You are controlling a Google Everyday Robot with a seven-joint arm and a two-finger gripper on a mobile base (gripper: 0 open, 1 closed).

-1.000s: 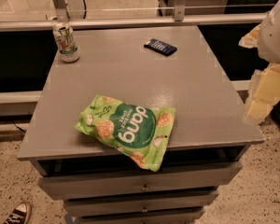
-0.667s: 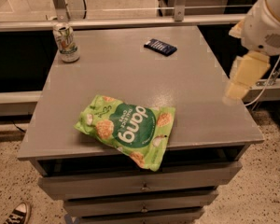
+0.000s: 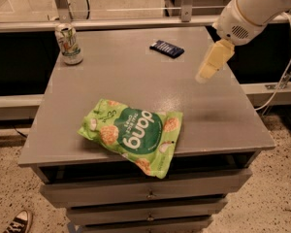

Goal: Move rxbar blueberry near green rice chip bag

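Note:
The rxbar blueberry [image 3: 167, 48], a small flat navy-blue bar, lies at the far middle-right of the grey table [image 3: 136, 81]. The green rice chip bag [image 3: 133, 134], with white "dang" lettering, lies flat near the front edge, one corner hanging over it. My gripper [image 3: 204, 74] hangs from the white arm [image 3: 254, 8] at the upper right. It hovers above the table's right side, to the right of the bar and a little nearer the front, touching nothing. It holds nothing that I can see.
An upright drink can [image 3: 69, 43] stands at the table's far left corner. Drawers [image 3: 145, 193] sit below the tabletop. A white cable [image 3: 281, 81] hangs at the right. A shoe [image 3: 17, 222] is on the floor at lower left.
The arm and gripper have swung in from the right edge, leftward and toward the far side, now over the tabletop closer to the bar. The bar, bag and can have not moved.

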